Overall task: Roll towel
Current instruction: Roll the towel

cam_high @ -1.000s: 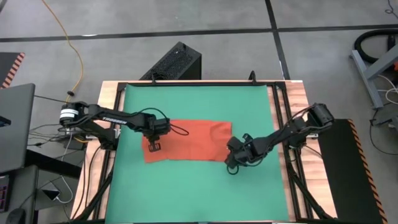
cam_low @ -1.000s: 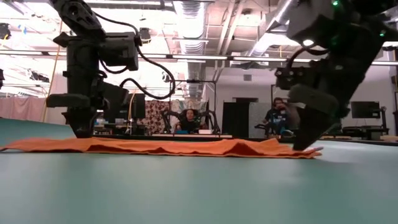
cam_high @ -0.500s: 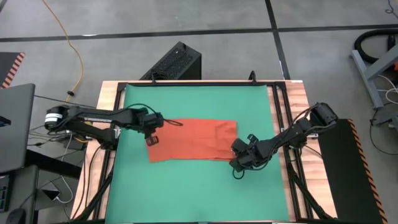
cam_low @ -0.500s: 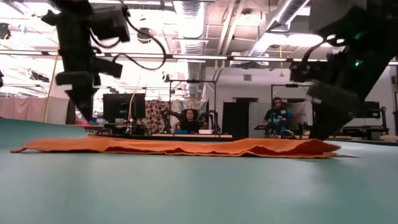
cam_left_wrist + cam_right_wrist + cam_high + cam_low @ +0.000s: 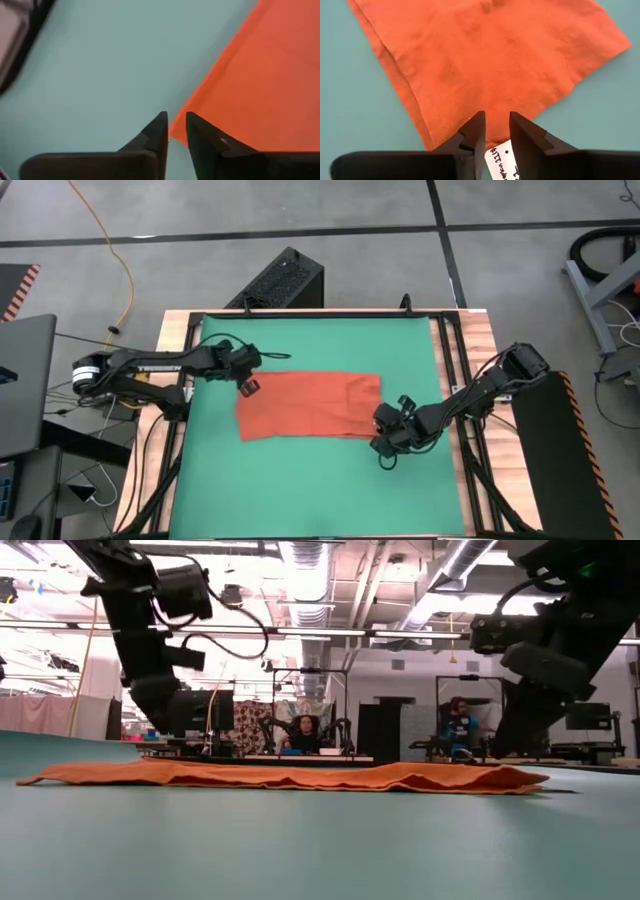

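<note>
The towel (image 5: pixel 308 405) lay flat and unrolled mid-mat; I judged no rolling begun. My left gripper (image 5: pixel 248 386) hovered at its far-left corner, fingers nearly together, empty. My right gripper (image 5: pixel 383 444), likewise narrow and empty, hung at its near-right corner.

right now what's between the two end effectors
The towel, spread flat on the green mat, fills that stretch in the high view: left end effector at one end, right end effector at the other.

Even, bright overhead light leaves only faint shadows on the worktop (image 5: pixel 320 350). In the low view, ceiling lamps (image 5: pixel 300 555) glare at twelve o'clock and the near foreground blurs. The left wrist view looks soft.
</note>
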You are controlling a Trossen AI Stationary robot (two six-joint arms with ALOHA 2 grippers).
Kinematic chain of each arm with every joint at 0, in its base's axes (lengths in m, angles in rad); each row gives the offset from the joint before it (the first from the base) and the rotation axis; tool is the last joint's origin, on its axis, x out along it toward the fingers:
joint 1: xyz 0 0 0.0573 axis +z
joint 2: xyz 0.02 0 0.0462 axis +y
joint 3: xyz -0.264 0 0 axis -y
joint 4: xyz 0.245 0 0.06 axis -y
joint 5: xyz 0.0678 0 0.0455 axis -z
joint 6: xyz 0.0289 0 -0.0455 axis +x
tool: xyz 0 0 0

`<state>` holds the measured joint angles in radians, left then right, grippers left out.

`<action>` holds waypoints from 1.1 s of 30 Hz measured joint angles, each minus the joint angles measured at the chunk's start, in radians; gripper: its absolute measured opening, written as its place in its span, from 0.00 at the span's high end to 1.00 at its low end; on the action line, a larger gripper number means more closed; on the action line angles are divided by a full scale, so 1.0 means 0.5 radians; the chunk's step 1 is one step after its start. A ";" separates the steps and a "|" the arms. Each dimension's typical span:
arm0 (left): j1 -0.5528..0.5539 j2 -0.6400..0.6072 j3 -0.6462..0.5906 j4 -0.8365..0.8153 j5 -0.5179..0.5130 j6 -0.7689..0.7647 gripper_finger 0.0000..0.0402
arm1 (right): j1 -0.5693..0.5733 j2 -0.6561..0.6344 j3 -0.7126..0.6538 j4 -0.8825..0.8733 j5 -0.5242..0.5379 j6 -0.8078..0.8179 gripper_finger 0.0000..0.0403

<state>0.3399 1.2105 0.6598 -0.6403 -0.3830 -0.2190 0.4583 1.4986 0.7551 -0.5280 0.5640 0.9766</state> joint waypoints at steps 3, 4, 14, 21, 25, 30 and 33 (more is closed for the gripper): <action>0.050 0.082 0.000 -0.050 0.061 -0.211 0.79 | 0.000 0.000 0.001 0.001 -0.004 -0.012 0.69; 0.055 0.108 0.000 -0.069 0.084 -0.272 0.78 | 0.000 0.000 0.001 0.002 -0.013 -0.013 0.68; 0.078 0.140 -0.010 -0.083 0.200 -0.523 0.76 | 0.000 0.000 0.002 0.010 -0.030 -0.019 0.68; 0.087 0.116 -0.164 0.097 0.302 -0.672 0.76 | -0.001 0.000 0.002 0.010 -0.034 -0.077 0.68; 0.087 0.118 -0.225 0.152 0.380 -0.707 0.76 | -0.002 0.000 0.002 0.010 -0.033 -0.096 0.68; 0.087 0.118 -0.242 0.225 0.405 -0.700 0.76 | -0.004 0.000 0.002 0.016 -0.031 -0.122 0.68; 0.087 0.118 -0.237 0.233 0.406 -0.699 0.76 | -0.004 0.000 0.003 0.016 -0.029 -0.122 0.68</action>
<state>0.3836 1.2697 0.5415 -0.5240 -0.1797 -0.5686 0.4564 1.4986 0.7567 -0.5198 0.5496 0.9154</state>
